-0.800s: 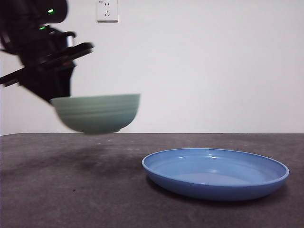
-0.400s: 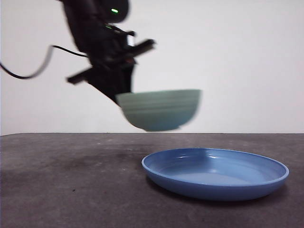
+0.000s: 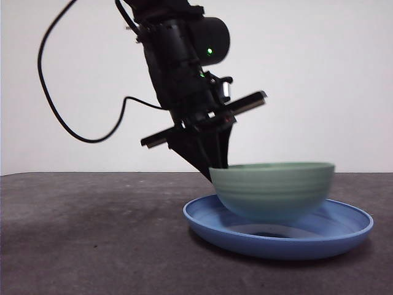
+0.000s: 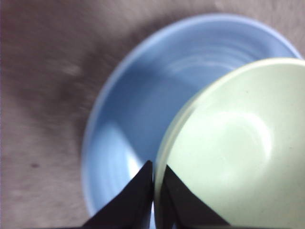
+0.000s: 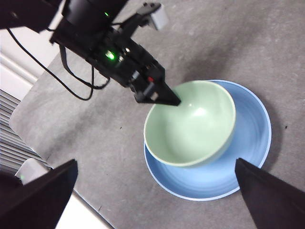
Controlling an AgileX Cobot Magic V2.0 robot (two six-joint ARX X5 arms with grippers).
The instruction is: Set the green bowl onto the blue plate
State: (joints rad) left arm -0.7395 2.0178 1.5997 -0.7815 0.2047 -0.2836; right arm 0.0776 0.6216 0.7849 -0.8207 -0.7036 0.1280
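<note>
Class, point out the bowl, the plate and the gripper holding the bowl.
Bowl [image 3: 273, 190]: front view, its ridged outer wall.
Plate [image 3: 202, 222]: front view, bare rim beside the bowl.
Left gripper [image 4: 153, 183]: left wrist view, midway between the fingertips, shut on the bowl's rim.

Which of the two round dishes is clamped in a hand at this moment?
The green bowl, the smaller, deeper one: the left hand pinches its rim. The wide, shallow blue plate beneath it is not gripped.

even light, left wrist view blurred, soft shadows.
</note>
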